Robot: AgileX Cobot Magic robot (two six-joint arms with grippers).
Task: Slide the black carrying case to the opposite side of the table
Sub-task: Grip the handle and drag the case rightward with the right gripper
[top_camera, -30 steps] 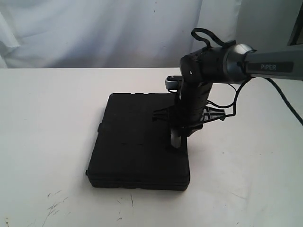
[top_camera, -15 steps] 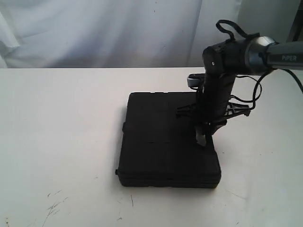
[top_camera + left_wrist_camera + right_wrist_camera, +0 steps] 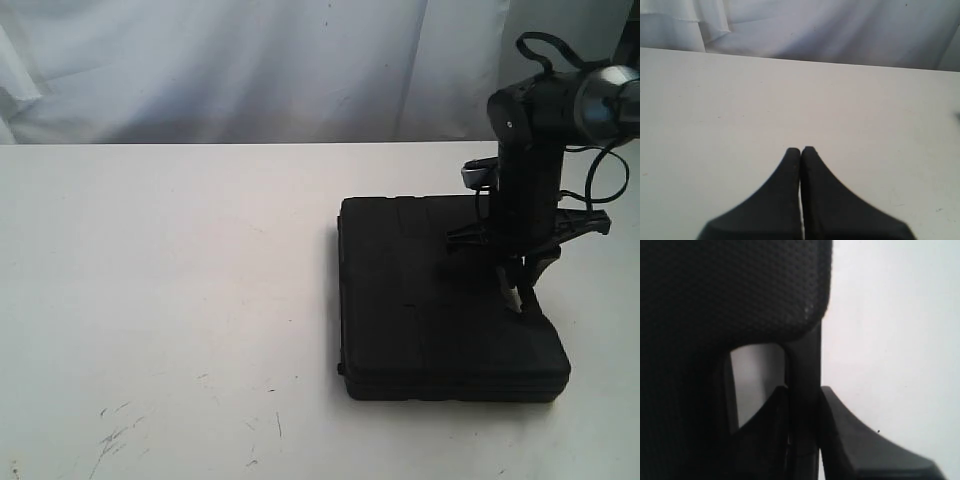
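Right gripper (image 3: 802, 404) clamps the case (image 3: 430, 300) by its handle bar (image 3: 805, 355); stiff, flat, it should slide easily; left gripper (image 3: 800, 151) pinched together, empty.

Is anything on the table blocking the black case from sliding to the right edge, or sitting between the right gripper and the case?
Nothing visible does. The table to the right of the case is bare, and the right gripper has its jaws on either side of the handle bar.
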